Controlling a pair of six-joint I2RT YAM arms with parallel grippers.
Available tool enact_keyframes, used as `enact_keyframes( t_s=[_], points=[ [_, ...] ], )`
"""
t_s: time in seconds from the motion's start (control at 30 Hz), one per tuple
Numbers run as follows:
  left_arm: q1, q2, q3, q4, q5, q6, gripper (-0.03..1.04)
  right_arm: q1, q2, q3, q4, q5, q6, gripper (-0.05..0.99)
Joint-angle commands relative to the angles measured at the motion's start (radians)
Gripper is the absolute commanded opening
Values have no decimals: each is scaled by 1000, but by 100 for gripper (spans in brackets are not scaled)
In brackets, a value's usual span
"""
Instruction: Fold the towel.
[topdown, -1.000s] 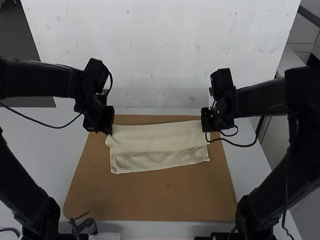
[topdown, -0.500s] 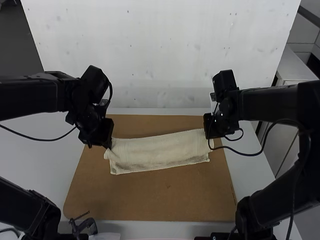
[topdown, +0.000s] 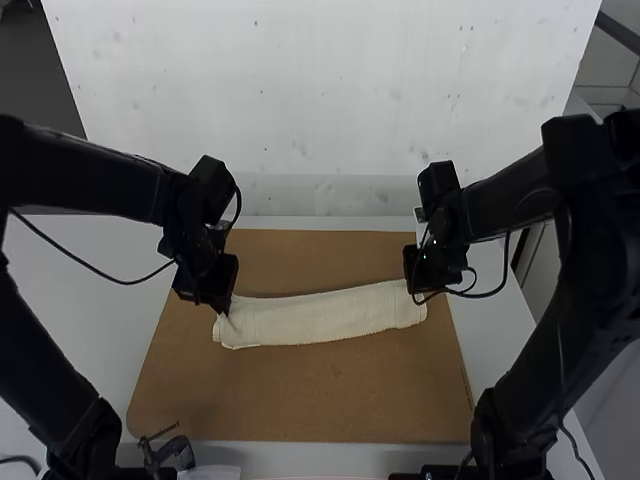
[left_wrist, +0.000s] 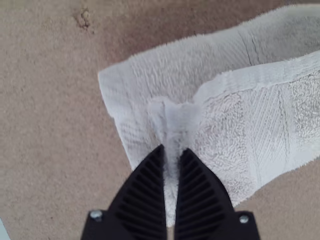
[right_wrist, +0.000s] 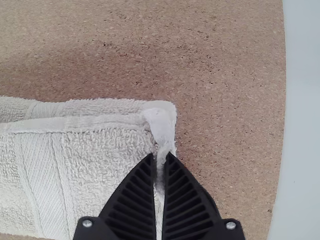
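While gripping the towel (topdown: 320, 317) at both ends with left tool (left_wrist: 174, 150) and right tool (right_wrist: 161, 156), likely mid-fold, align edges, then release.

The left arm (topdown: 95, 180) and right arm (topdown: 590, 220) are chunky and black, each with a thin black cable (topdown: 125, 283). Silver screws (left_wrist: 96, 214) sit beside the wide ends of the ribbed, tapered black fingers (left_wrist: 200, 195).

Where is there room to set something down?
The board is bare between its near edge and the towel, with a smaller patch beyond the towel. Crowded: the towel's ends, held by the left gripper and right gripper.
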Motion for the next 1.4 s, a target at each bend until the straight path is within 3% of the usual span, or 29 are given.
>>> enact_keyframes(
  t_s=[0.0,0.07,0.43,0.47,0.5,0.57,0.6,0.63,0.83,0.97,1.27,1.3,1.37],
  points=[
    [32,56,38,55,-65,23,2,-21,31,44,34,30,1,2],
    [41,79,38,86,-66,38,2,-26,54,58,45,30,3,2],
    [44,128,46,84,-66,38,2,-41,157,96,83,30,18,2],
    [46,130,47,86,-68,33,6,-44,157,96,86,29,23,6],
    [55,128,49,89,-70,29,26,-54,157,96,95,27,26,23],
    [76,119,55,102,-70,35,88,-69,146,98,101,18,35,68],
    [87,112,59,104,-71,39,102,-73,140,100,98,11,44,87],
    [102,93,62,107,-74,41,102,-77,129,103,92,4,46,95],
    [191,-66,64,148,-73,52,101,-100,89,113,11,-77,81,96],
    [228,-132,64,162,-73,53,101,-104,134,132,-64,-143,115,92],
    [244,-192,33,165,-73,56,101,-69,295,149,-101,-144,135,88],
    [245,-195,29,165,-71,56,101,-63,299,150,-103,-141,142,80],
    [248,-198,24,165,-71,56,101,-54,309,150,-101,-129,147,53]
  ],
)
